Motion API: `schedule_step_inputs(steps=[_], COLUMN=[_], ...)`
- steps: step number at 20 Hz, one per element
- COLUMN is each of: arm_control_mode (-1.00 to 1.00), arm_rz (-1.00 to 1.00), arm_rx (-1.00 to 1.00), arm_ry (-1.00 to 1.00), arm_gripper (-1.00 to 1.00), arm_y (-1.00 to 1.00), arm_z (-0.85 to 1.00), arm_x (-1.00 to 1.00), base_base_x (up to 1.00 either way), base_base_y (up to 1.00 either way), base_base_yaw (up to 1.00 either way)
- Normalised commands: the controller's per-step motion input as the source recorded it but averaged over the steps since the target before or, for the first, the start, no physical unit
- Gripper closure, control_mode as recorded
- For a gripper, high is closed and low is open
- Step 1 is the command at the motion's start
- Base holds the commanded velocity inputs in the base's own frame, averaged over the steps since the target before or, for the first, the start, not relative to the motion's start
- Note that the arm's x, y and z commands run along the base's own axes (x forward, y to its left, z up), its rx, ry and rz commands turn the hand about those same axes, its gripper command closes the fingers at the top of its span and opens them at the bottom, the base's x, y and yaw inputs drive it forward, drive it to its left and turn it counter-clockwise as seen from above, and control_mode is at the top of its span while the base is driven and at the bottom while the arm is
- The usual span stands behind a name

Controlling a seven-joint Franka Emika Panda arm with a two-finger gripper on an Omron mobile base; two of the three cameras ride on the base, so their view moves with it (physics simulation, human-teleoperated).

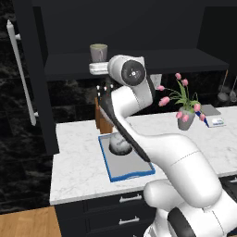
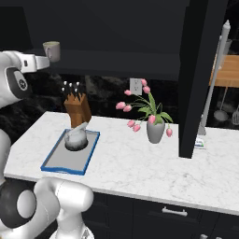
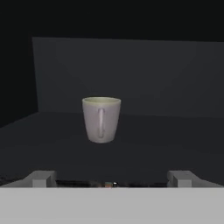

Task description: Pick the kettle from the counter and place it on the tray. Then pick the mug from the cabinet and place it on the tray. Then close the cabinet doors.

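Your gripper stands wide open with nothing between the fingers, level with the cabinet shelf and aimed at the mug. The mug sits upright at the centre of the hand view, handle turned toward you, apart from the fingertips. In the left base view the mug is at upper centre. Lower down, the kettle rests inside the blue-rimmed tray on the table. A flower vase stands further right.
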Motion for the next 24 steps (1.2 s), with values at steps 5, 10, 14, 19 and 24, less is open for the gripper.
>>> schedule_step_inputs(steps=[5, 10, 14, 19, 24], arm_control_mode=[-1.0, -1.0, -1.0, -1.0, -1.0], arm_rz=[-0.02, 0.0, -0.02, -0.02, -0.01], arm_rx=[0.0, 0.0, 0.0, 0.0, 0.0], arm_ry=[0.0, 0.0, 0.0, 0.0, 0.0], arm_gripper=[-1.0, -1.0, -1.0, -1.0, -1.0], arm_y=[0.24, 0.03, 0.0, 0.0, 0.02], arm_z=[0.0, 0.0, 0.0, -0.01, 0.0], arm_x=[0.31, 0.35, 0.33, 0.32, 0.32], base_base_x=[0.0, 0.0, 0.0, 0.0, 0.0], base_base_y=[0.0, 0.0, 0.0, 0.0, 0.0], base_base_yaw=[0.0, 0.0, 0.0, 0.0, 0.0])
